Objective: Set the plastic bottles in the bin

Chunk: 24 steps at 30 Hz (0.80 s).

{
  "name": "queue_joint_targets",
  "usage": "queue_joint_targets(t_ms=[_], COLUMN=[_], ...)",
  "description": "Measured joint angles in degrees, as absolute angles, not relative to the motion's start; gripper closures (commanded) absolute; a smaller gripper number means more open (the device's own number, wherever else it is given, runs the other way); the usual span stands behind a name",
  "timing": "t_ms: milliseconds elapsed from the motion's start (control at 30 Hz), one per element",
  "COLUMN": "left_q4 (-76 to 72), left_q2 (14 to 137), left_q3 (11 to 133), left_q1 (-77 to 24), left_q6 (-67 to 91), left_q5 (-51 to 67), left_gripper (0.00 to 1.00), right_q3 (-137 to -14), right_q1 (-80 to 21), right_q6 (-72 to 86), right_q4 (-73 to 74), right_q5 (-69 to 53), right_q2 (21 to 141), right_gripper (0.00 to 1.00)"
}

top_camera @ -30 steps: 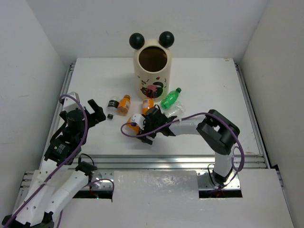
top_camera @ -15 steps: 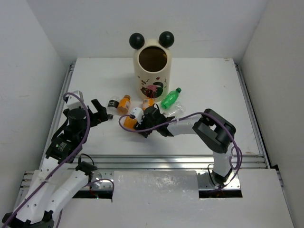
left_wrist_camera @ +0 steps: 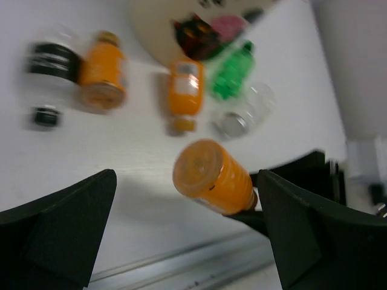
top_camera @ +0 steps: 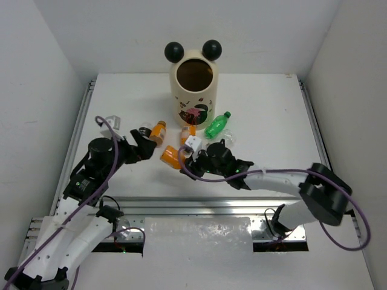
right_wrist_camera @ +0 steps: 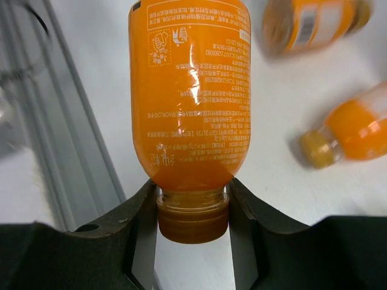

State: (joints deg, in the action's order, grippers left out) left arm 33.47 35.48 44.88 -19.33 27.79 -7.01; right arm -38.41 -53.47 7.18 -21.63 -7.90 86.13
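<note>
Closest to the arms, the right gripper [right_wrist_camera: 192, 225] pinches the held orange bottle [right_wrist_camera: 190, 90] by its cap, base pointing at the left gripper [top_camera: 143, 145], whose jaws are spread around nothing. Beyond lie 2 loose orange bottles [left_wrist_camera: 103, 69], a green bottle [left_wrist_camera: 233, 75] and a clear bottle [left_wrist_camera: 242, 118]. The bin [top_camera: 181, 96] stands upright behind them.

top external: looking down from above and behind the arms [top_camera: 91, 178], taking in the whole table [top_camera: 266, 115] | left wrist: facing out low over the table, at middle range | right wrist: looking close-up | all three sharing the held orange bottle [top_camera: 170, 156]
</note>
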Motion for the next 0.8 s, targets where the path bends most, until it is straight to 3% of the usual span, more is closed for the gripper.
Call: queue_joint_targets(t_ms=[167,267,667,800], left_q4=[16.7,10.9,-7.7,-9.3], left_q2=[35.6,35.7,37.2,39.0], left_q3=[32.9,28.9,28.4,28.4], left_q1=[-19.3,-19.3,-19.9,-20.7], left_q6=[34.7,38.4,46.6,47.5], left_q5=[18.2,26.0,39.8,40.6], left_gripper=[0.00,0.00,0.00,0.10], right_q3=[-33.3,-30.2,-27.4,-27.5], right_q1=[-53.4,-53.4,-53.4,-53.4], right_q6=[10.8,11.5,13.5,14.0], right_q4=[-26.4,-27.0,-27.9,-27.8], right_q5=[-8.3,-8.8,-13.8,-14.7], right_q2=[73.5,67.8,59.2,60.1], right_gripper=[0.83,0.83,0.83,0.82])
